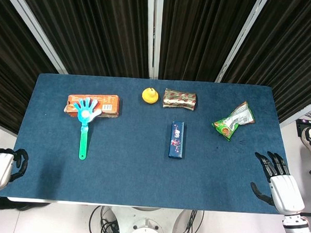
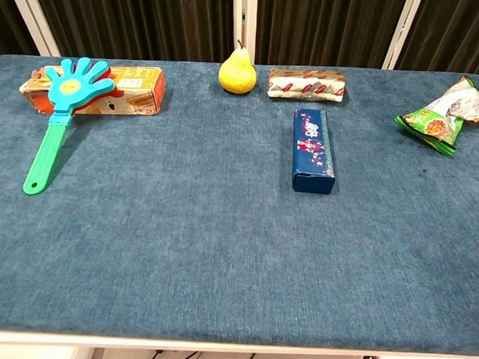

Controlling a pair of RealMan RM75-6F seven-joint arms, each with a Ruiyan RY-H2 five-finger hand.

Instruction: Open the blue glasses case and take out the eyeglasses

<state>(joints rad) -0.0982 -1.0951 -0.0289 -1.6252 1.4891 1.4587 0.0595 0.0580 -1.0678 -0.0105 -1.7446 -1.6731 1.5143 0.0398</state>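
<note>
The blue glasses case lies closed on the table, a little right of centre, its long side running front to back. No eyeglasses show. My left hand hangs at the table's front left corner, fingers curled well in, holding nothing. My right hand hangs above the front right corner with fingers spread, empty too. Both hands are far from the case. The chest view shows neither hand.
A hand-shaped blue and green clapper lies partly on an orange box at back left. A yellow pear, a shiny wrapped packet and a green snack bag sit along the back.
</note>
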